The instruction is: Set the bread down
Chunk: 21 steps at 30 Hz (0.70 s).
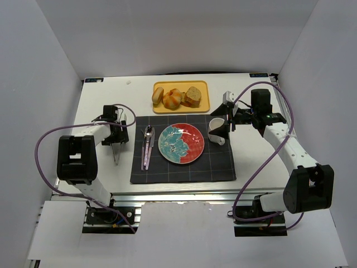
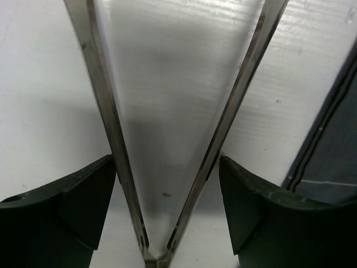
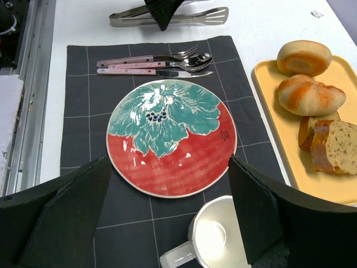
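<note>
Steel: long spring tongs (image 3: 206, 15), lying on the white bench (image 1: 95, 100) left of the dark checked placemat (image 1: 184, 170). The left tool (image 2: 166, 167) is straddling them near the hinge, pads seemingly pressing both arms; squeezing gently and lifting level is looking wise. The right tool (image 1: 227, 126) is hanging spread, grasping nothing, over the white mug (image 3: 215, 234), which is showing empty. The red-and-teal floral plate (image 3: 167, 139) is lying bare. Farthest, the yellow tray (image 1: 162, 110) is holding the bread (image 1: 174, 99): two glazed rolls, one seeded cut loaf.

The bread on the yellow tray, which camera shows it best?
The right wrist view: the brown bread rolls and seeded slices sit big and sharp on the flat yellow tray. The top external view shows them tiny, far back. The left wrist view shows shiny metal tongs, no bread.
</note>
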Available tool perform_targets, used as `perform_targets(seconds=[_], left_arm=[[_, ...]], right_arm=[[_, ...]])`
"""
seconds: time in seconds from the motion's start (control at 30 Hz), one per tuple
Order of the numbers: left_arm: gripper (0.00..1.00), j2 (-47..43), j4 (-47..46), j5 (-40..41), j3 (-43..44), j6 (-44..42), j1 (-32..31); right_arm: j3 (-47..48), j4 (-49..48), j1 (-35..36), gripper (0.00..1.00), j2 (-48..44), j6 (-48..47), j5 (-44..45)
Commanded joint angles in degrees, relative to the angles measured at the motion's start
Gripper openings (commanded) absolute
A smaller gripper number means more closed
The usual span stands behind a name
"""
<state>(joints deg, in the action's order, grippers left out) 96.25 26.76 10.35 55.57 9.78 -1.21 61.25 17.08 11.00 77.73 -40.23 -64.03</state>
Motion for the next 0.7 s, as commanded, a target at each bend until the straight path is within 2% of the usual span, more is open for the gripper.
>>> perform_targets(seconds=[0.0,0.1,0.23,0.27,0.37,0.5,0.57,0.67], left_arm=[[0.83,0.60,-1.36,-5.42,1.30,-3.28,0.86],[0.77,0.87,-3.03,-9.02,-1.34,-2.75,3.13],[0.60,1.31,-3.30,-11.48,-3.71,-2.49,4.46],[0.48,1.14,-3.47,-12.01,-4.32,-2.31,4.64],[0.27,-0.70,-3.91,-11.14,-4.59,-1.17,5.17],[0.24,-5.09,-3.74,-9.91,-1.70,1.03,5.17],[0.24,-8.60,-5.13,-15.16,-0.21,6.19,4.91],[0.31,-12.21,-11.37,-20.01,1.29,14.54,2.10]], right_arm=[[-0.26,-2.23,0.16,0.89,-0.30,0.85,0.48],[-0.26,-2.31,0.07,0.90,-0.57,0.94,1.10],[-0.35,-2.14,-0.19,0.89,-1.00,1.03,1.71],[-0.43,-2.14,-0.19,0.89,-1.09,1.03,1.89],[-0.35,-1.96,-0.46,0.89,-1.18,0.85,1.80],[-0.26,-1.52,-0.72,0.90,-1.53,0.94,1.89],[-0.26,-1.26,-0.81,0.89,-1.71,0.94,1.98],[-0.35,-1.09,-1.07,0.89,-2.15,0.94,2.07]])
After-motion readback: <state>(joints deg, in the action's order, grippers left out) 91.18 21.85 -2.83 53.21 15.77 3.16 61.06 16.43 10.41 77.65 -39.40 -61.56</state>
